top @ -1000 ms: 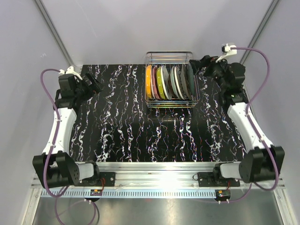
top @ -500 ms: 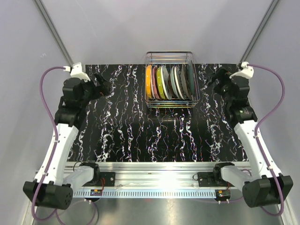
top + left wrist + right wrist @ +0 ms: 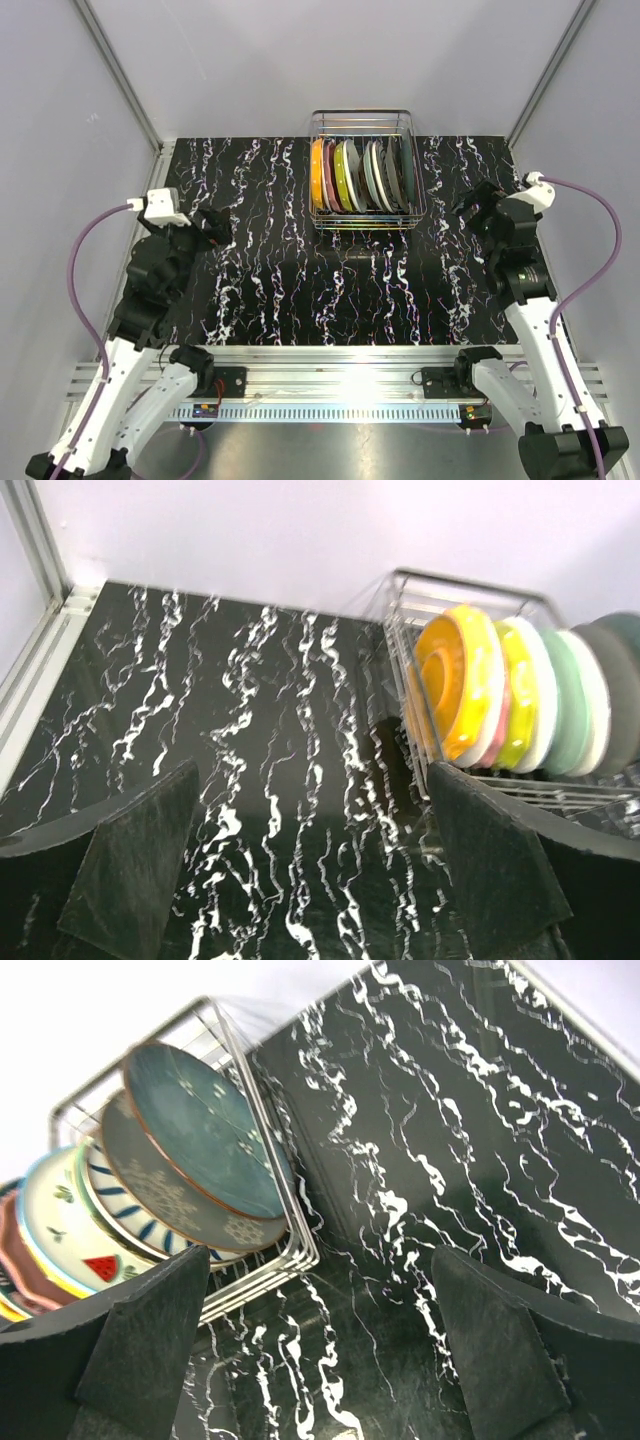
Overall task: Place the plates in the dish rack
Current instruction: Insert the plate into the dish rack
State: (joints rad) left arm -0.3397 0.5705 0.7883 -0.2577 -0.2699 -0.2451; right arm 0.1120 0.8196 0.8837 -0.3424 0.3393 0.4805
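Observation:
The wire dish rack [image 3: 362, 118] stands at the back middle of the table. Several plates [image 3: 362, 176] stand upright in it, orange at the left, then pink, yellow-green, white, grey and a dark one at the right. In the left wrist view the rack [image 3: 402, 645] and the orange plate [image 3: 462, 675] show at the upper right. In the right wrist view the rack [image 3: 298, 1228] and a blue-grey plate [image 3: 205, 1130] show at the upper left. My left gripper [image 3: 216, 226] is open and empty at the table's left. My right gripper [image 3: 468, 203] is open and empty, right of the rack.
The table [image 3: 290, 280] is black marble with white veins. Grey walls with metal corner posts [image 3: 118, 78] close it in on three sides. An aluminium rail [image 3: 330, 365] runs along the near edge.
Both arms have drawn back from the far corners toward the near edge. The right gripper has moved away from the rack's right side. The plates and rack have not moved.

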